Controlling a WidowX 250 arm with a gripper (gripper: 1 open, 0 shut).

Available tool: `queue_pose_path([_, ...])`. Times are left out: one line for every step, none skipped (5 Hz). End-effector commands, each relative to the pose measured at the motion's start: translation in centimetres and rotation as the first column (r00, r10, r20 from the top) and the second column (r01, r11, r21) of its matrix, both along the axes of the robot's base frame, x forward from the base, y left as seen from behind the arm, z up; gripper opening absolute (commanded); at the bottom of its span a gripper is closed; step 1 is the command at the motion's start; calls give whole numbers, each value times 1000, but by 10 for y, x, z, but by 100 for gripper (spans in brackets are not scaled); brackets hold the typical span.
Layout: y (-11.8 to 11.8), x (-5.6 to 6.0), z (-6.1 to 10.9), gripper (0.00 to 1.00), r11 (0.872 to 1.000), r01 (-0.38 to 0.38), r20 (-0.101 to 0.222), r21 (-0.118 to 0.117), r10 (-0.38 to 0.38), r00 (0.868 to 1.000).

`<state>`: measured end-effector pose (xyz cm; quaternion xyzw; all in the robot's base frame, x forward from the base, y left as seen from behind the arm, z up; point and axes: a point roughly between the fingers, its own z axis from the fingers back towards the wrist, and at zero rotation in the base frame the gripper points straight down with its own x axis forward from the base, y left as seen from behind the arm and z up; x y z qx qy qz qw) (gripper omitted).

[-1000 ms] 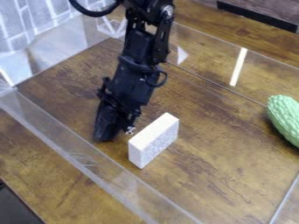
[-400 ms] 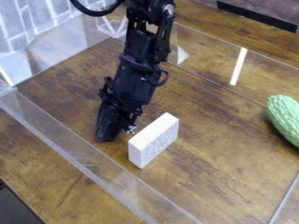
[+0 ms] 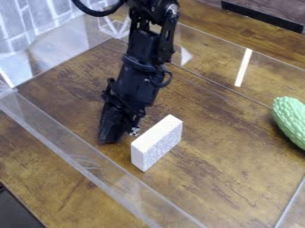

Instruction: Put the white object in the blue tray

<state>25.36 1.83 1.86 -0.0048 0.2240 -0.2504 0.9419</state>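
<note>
the white object (image 3: 158,142) lies flat on the wooden bench (image 3: 226,169), just to the right of the gripper (image 3: 112,134) as the camera sees it, close beside it but with a thin strip of wood showing between the two. its long axis runs diagonally, from the near left corner up and away to the right, less steeply than the line of the tilted arm. the gripper points steeply down with its tip at or almost at the bench surface, and the jaws are pressed together with nothing between them. so the block sits beside the jaws, not under or between them; my reading is that the coming move calls for a lift, a spread of the jaws and a short shift rightward so the fingers straddle the block across its narrow width. there is one arm only, so no choice of hand. the green bumpy object (image 3: 290,122) rests well apart at the right edge. no blue tray shows in this view.

set against the earlier pictures, little differs: the arm has shifted slightly to the right, towards the block, the jaws stay closed, and the block has not shifted
</note>
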Motion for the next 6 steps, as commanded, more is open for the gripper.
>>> queue_pose_path([-4,11,10,0,1000,26,51,-3,-26,998])
queue_pose_path([-5,11,10,0,999,35,53,-6,-35,998])
queue_pose_path([-6,11,11,0,999,43,54,-9,-43,998])
queue_pose_path([-7,11,11,0,999,51,56,-13,-50,997])
queue_pose_path([-8,9,11,0,998,59,58,-17,-58,997])
queue_pose_path([-8,8,12,0,998,64,59,-22,-62,996])
